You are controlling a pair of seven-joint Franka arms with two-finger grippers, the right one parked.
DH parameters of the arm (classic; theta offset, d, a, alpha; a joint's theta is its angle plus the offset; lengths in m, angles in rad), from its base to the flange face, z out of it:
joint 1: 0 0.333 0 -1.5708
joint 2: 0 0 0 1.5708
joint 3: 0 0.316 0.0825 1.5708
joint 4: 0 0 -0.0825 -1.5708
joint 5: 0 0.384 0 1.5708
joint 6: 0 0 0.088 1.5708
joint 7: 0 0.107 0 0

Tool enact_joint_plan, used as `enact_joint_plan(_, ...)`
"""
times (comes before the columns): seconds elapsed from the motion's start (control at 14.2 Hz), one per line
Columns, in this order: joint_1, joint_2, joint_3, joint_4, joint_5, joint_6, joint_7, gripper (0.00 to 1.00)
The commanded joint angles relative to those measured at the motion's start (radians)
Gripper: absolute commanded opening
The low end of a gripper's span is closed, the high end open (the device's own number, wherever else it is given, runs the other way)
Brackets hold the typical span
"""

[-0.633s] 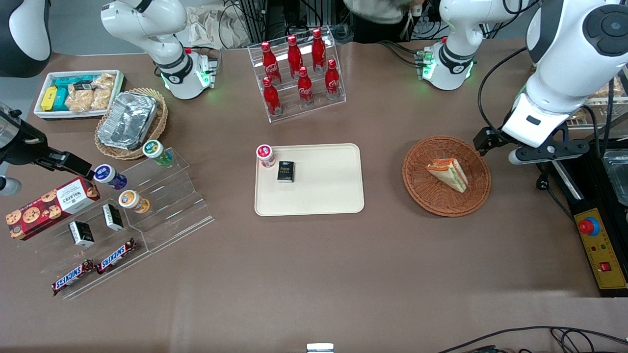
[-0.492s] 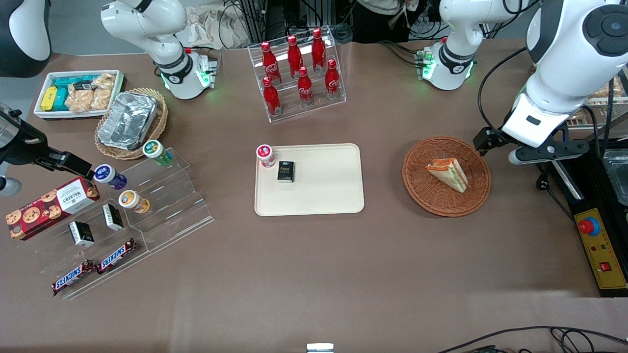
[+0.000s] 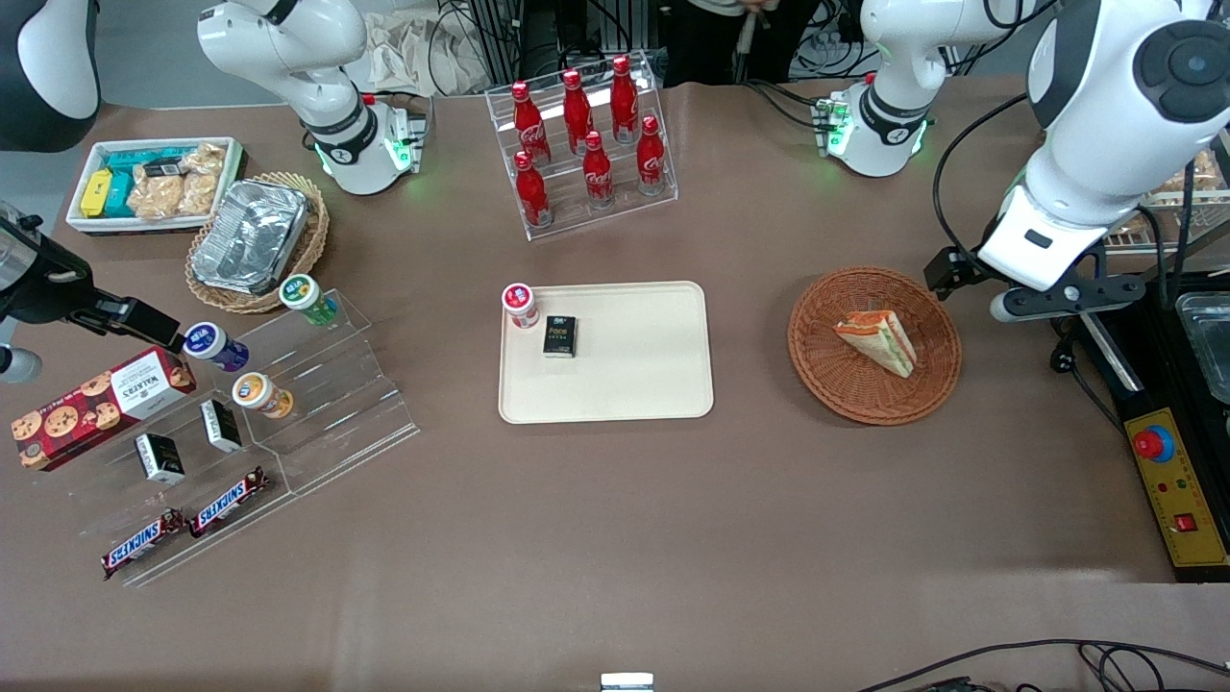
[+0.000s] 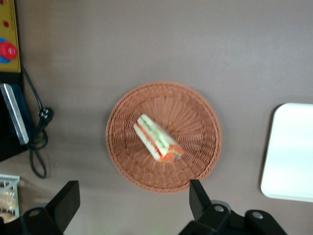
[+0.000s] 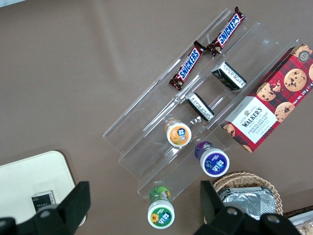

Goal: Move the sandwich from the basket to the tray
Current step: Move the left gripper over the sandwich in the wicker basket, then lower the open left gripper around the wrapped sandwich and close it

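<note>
wicker basket (image 4: 164, 136) has the sandwich (image 4: 157, 138) lying in its middle, untouched. gripper (image 4: 132, 203) hangs high above, fingers spread wide, probably lining up a straight drop. tray (image 3: 605, 352) waits nearby.

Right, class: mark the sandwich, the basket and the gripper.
sandwich (image 3: 876, 340), front view, top bread face.
basket (image 3: 826, 384), front view, bare woven rim.
gripper (image 4: 132, 200), left wrist view, midway between open fingers.

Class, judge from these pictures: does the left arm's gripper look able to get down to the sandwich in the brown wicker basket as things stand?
Probably yes. The gripper is open and raised above the basket; the sandwich lies alone and uncovered in it, with nothing in between.
</note>
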Motion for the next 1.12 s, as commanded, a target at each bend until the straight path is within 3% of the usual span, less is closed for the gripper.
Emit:
enact_joint_plan(0.0,0.007,-0.008,-0.004,-0.054,-0.01,-0.005,-0.015,0.99)
enact_joint_plan(0.7,0.034,-0.134,-0.003,-0.447,-0.031,0.394,-0.128,0.99)
enact_joint_plan(1.05,0.021,-0.072,-0.007,-0.576,-0.031,0.613,-0.405,0.99)
